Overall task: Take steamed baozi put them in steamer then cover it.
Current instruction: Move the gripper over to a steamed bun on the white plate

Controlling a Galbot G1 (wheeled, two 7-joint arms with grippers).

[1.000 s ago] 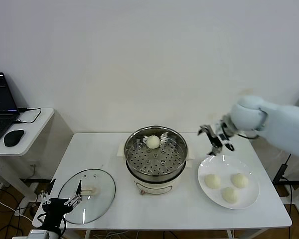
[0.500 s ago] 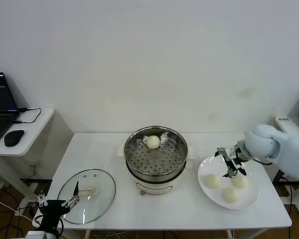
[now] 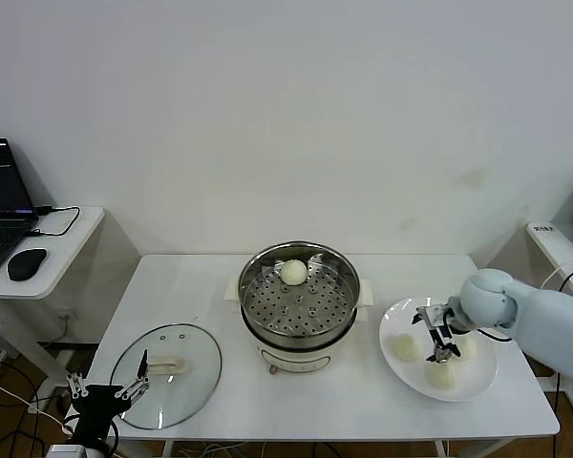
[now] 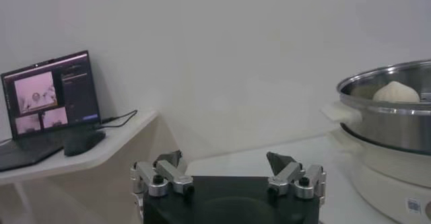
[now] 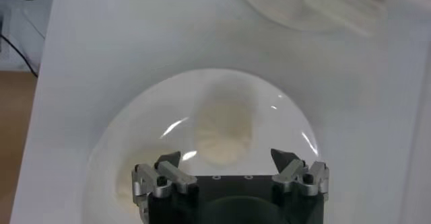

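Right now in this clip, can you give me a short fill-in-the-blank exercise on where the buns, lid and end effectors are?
1. The shiny round stainless-steel steamer holds ____ cream-white bun(s).
2. The flat white plate holds ____ buns.
3. The round clear glass lid lies on the white table, to the steamer's ____.
4. The open right end effector hovers over the ____; the open left end effector waits near the lid.

Missing words: one; three; left; plate

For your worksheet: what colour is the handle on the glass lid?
Cream-white; the handle on the lid shows best in the head view.
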